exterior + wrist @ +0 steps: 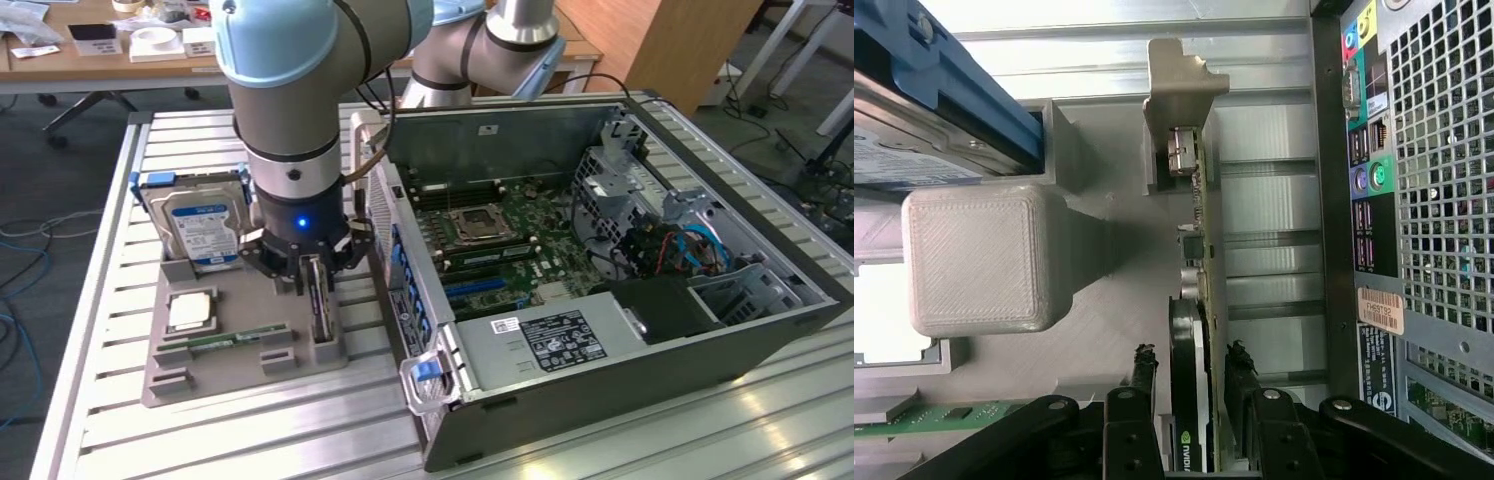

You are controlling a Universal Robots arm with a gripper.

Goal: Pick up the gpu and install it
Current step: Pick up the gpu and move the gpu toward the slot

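Holder: grey printed plastic tray [227, 382] on the slatted metal tabletop [267, 440].
Card: thin green circuit-board gpu [1199, 250] with a black fan, standing edgewise in the tray.
Pincer: black pincer [315, 284] released, straddling the card.
Handling: likely light, stiff, fragile; pinch the flat faces squarely.

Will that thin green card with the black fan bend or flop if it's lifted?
Probably not: the thin green circuit card with the black fan looks rigid. Standing on its narrow edge in the grey plastic holder, it might tip once freed. Its bare parts seem fragile.
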